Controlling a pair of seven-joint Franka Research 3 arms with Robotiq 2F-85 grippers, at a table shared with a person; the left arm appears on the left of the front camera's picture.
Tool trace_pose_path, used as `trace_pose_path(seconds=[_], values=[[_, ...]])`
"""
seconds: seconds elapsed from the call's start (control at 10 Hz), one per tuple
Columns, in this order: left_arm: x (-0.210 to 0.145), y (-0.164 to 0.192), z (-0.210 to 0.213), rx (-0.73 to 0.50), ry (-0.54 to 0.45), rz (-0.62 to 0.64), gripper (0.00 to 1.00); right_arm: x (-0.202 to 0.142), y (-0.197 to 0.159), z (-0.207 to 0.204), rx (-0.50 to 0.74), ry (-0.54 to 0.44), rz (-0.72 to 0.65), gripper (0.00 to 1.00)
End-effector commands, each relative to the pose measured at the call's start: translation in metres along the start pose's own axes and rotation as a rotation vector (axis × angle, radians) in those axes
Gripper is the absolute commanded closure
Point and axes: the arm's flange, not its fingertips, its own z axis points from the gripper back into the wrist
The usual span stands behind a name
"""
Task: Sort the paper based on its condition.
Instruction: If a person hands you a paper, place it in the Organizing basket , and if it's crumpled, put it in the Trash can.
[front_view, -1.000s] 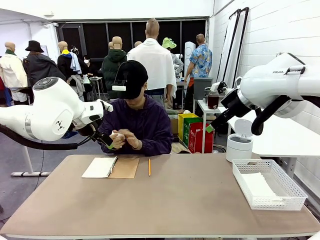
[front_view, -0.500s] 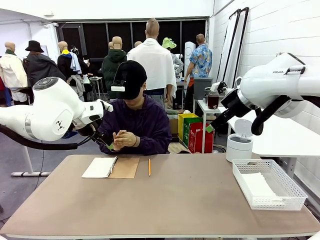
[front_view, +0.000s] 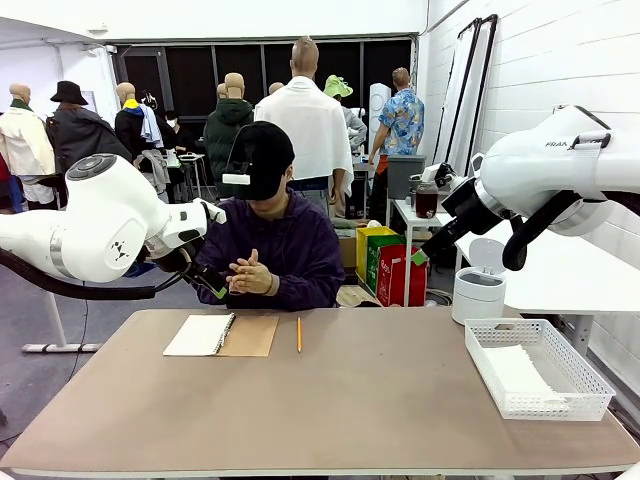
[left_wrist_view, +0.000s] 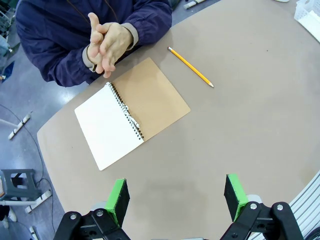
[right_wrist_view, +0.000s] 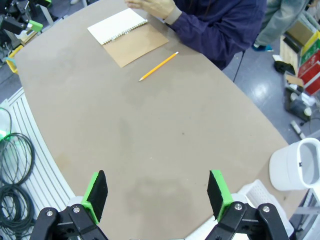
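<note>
Left gripper (left_wrist_view: 175, 195): green-padded fingers spread wide, nothing between them, held high above the bare brown table (left_wrist_view: 250, 125). Right gripper (right_wrist_view: 157, 192): fingers likewise spread to their full gap, empty, also well above the tabletop.

Below the left gripper lies the spiral-bound notepad (left_wrist_view: 132, 112), open, white page on one side and brown card cover folded flat on the other. A yellow pencil (left_wrist_view: 190, 66) lies just beside it, apart from the cover.

The person's hands (front_view: 247, 274) are at the far table edge, above the notepad. A second ago they were cupped together, seemingly working something small and pale between them; now the palms are pressed flat with fingers extended. Whether anything is held between them, cannot tell. Both arms have stayed put.

The paper (front_view: 520, 372): white sheets lying inside the white mesh tray (front_view: 590, 392) at the robot's right, near the table's front corner.

Judgement: the person looks to be preparing a sheet, perhaps crumpling it. No loose sheet is on the open table yet, so the grippers have nothing to sort and are waiting.
</note>
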Motion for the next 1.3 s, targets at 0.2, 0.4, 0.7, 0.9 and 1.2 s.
trace_pose_path(seconds=[0.2, 0.4, 0.7, 0.9, 1.2], values=[[-0.0005, 0.0010, -0.0004, -0.006, 0.004, 0.005, 0.00, -0.0007, -0.0017, -0.0013, -0.001, 0.003, -0.003, 0.00], [-0.0005, 0.0010, -0.0004, -0.006, 0.004, 0.005, 0.00, -0.0007, -0.0017, -0.0013, -0.001, 0.003, -0.003, 0.00], [-0.0005, 0.0010, -0.0004, -0.006, 0.004, 0.005, 0.00, -0.0007, -0.0017, -0.0013, -0.001, 0.003, -0.003, 0.00], [-0.0005, 0.0010, -0.0004, -0.006, 0.004, 0.005, 0.00, -0.0007, -0.0017, -0.0013, -0.001, 0.003, -0.003, 0.00], [-0.0005, 0.0010, -0.0004, -0.006, 0.004, 0.005, 0.00, -0.0007, -0.0017, -0.0013, -0.001, 0.003, -0.003, 0.00]])
